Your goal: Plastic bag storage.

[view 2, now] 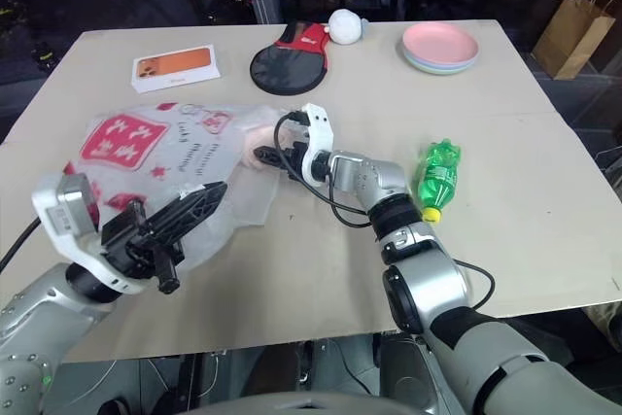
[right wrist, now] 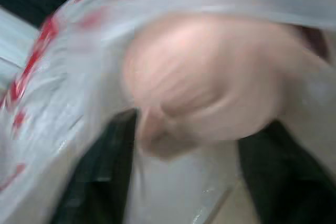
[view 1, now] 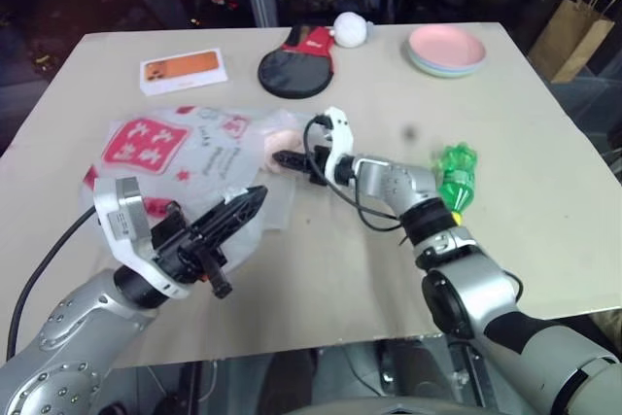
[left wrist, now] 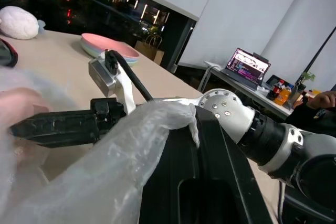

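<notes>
The plastic bag [view 1: 185,148], translucent white with red logos, lies crumpled on the left part of the table. My left gripper [view 1: 243,206] is at the bag's near edge, shut with a fold of the film [left wrist: 131,145] pinched and draped over it. From the right, my right gripper [view 1: 287,162] reaches into the bag's mouth. Its fingers [right wrist: 100,177] stand wide apart, open. A pink object [right wrist: 210,77] sits just ahead of them under the film. I cannot tell whether the fingers touch it.
A green bottle [view 1: 455,177] lies by my right forearm. At the table's far side are an orange phone box [view 1: 183,70], a black and red paddle [view 1: 296,65], a white plush ball [view 1: 350,28] and pink plates [view 1: 445,49]. A brown paper bag [view 1: 573,31] stands beyond the right edge.
</notes>
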You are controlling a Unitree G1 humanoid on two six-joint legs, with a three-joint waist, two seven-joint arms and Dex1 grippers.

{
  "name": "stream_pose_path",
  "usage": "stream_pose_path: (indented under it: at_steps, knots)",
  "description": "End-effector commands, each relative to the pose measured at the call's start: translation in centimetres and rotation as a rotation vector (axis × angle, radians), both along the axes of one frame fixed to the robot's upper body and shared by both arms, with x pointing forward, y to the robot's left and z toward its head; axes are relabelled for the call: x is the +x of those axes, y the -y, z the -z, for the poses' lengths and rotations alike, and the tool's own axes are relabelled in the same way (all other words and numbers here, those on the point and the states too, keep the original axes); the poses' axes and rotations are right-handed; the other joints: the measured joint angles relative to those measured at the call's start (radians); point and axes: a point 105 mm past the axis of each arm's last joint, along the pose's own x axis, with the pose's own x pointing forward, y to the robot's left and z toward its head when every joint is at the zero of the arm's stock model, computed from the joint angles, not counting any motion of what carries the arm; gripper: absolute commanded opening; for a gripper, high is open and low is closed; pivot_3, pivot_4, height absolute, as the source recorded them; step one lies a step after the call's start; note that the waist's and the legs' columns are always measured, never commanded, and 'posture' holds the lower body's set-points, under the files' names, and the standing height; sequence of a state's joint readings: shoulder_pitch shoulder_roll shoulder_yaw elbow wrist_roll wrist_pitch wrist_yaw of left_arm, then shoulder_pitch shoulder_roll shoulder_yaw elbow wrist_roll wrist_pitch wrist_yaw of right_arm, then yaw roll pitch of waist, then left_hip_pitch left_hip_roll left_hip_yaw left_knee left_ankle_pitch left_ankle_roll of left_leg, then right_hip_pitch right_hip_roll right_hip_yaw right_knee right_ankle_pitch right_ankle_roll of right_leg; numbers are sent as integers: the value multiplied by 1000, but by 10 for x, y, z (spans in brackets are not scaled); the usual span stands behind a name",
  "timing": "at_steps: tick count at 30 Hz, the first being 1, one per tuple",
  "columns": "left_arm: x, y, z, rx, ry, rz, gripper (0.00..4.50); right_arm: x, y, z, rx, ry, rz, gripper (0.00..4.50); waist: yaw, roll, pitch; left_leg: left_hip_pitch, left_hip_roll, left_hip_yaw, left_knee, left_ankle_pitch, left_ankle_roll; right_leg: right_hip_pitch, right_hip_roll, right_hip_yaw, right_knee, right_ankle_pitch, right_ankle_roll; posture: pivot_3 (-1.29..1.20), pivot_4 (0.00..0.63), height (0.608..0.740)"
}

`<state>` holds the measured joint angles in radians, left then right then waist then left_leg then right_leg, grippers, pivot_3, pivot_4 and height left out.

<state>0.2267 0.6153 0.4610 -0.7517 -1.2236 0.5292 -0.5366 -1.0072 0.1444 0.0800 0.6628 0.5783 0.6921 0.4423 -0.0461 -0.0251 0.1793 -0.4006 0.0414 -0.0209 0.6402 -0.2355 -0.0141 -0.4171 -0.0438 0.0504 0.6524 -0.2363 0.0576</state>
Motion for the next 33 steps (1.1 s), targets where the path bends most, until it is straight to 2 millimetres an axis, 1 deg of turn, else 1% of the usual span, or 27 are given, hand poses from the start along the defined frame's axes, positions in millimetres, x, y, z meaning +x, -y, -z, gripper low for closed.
stream_pose_path:
  at_steps: [1, 3, 7, 9, 11, 14, 16, 17, 18, 20, 21, 22, 24, 26, 27, 28, 30, 32, 33]
  knots:
    - [4, -2, -8, -8, 55, -24, 0, -51, -58, -37, 143, 105, -188, 4449, 1, 0, 0, 0, 0, 0, -1, 0, 0, 0, 0, 0, 0, 0, 0, 0, 150, 740]
    - [7, -5, -9, -20, 62, -38, 0, -60, -53, -42, 146, 170, -244, 4449, 1, 0, 0, 0, 0, 0, -2, 0, 0, 0, 0, -1, -2, 0, 0, 0, 150, 740]
    - [14, -15, -17, -87, 89, -90, 0, -76, -34, -43, 135, 227, -352, 4449, 4, 0, 0, -1, 0, -2, -4, 0, 0, 1, 0, -3, -6, 0, 0, 0, 150, 740]
    - [18, -21, -24, -153, 103, -122, 0, -83, -20, -41, 122, 261, -409, 4449, 6, -1, 0, -2, 0, -4, -4, 0, 0, 2, 0, -5, -8, 0, 0, 0, 150, 740]
    - [21, -28, -27, -204, 109, -157, 0, -87, -4, -35, 85, 269, -444, 4449, 9, -1, 0, -3, 0, -5, -4, 0, 0, 2, -1, -6, -8, 0, 0, 0, 150, 740]
    - [25, -35, -29, -248, 107, -196, 0, -83, 21, -30, 40, 298, -437, 4449, 10, -1, -1, -4, 0, -6, -2, 0, 0, 2, -2, -7, -8, 0, 0, 0, 150, 740]
    - [28, -39, -28, -271, 100, -228, 0, -69, 50, -35, -4, 393, -348, 4449, 11, -1, -1, -4, -1, -7, -2, 0, 0, 3, -2, -8, -8, 0, 0, 0, 150, 740]
    - [29, -39, -26, -275, 94, -233, 0, -59, 66, -39, -42, 446, -283, 4449, 10, -1, 0, -4, -1, -7, -2, 0, 0, 3, -2, -8, -8, 0, 0, 0, 150, 740]
    - [30, -38, -25, -277, 90, -234, 0, -51, 79, -41, -76, 477, -236, 4449, 10, -1, 0, -4, -1, -7, -2, 0, 0, 3, -2, -8, -8, 0, 0, 0, 150, 740]
    - [33, -35, -21, -283, 77, -233, 0, -30, 119, -47, -183, 547, -100, 4449, 12, -1, 0, -4, -1, -7, -2, 0, 0, 3, -2, -8, -8, 0, 0, 0, 150, 740]
    - [35, -35, -20, -289, 72, -232, 0, -21, 135, -48, -232, 571, -42, 4449, 13, -1, 0, -4, -1, -7, -2, 0, 0, 3, -2, -8, -8, 0, 0, 0, 150, 740]
    - [35, -35, -19, -294, 69, -232, 0, -17, 145, -50, -264, 588, -7, 4449, 12, -1, 0, -4, -1, -7, -2, 0, 0, 3, -2, -8, -8, 0, 0, 0, 150, 740]
    - [37, -34, -17, -293, 65, -229, 0, -10, 170, -50, -319, 612, 68, 4449, 6, -1, 0, -4, -1, -7, -2, 0, 0, 2, -2, -8, -8, 0, 0, 0, 150, 740]
    - [39, -33, -17, -287, 64, -225, 0, -1, 200, -46, -410, 578, 174, 4449, 6, 0, 0, -3, -1, -6, -3, 0, 0, 2, -1, -7, -8, 0, 0, 0, 150, 740]
    - [40, -33, -17, -287, 65, -224, 0, 1, 209, -45, -440, 566, 205, 4449, 6, 0, 0, -3, -1, -6, -3, 0, 0, 2, -1, -7, -8, 0, 0, 0, 150, 740]
    - [41, -32, -18, -285, 66, -218, 0, 5, 229, -42, -500, 538, 272, 4449, 6, 0, 0, -3, -1, -6, -3, 0, 0, 2, -1, -7, -8, 0, 0, 0, 150, 740]
    - [41, -30, -18, -276, 66, -204, 0, 6, 258, -41, -578, 495, 362, 4449, 11, 0, 0, -4, -1, -6, -2, 0, 0, 2, -1, -6, -8, 0, 0, 0, 150, 740]
    - [41, -29, -18, -268, 66, -195, 0, 4, 273, -41, -622, 461, 409, 4449, 14, 0, 0, -5, -1, -5, -2, 0, 0, 2, -2, -6, -9, 0, 0, 0, 150, 740]
    - [42, -29, -18, -266, 66, -192, 0, 0, 285, -42, -657, 433, 434, 4449, 14, 0, 0, -5, -1, -5, -2, 0, 0, 2, -2, -6, -9, 0, 0, 0, 150, 740]
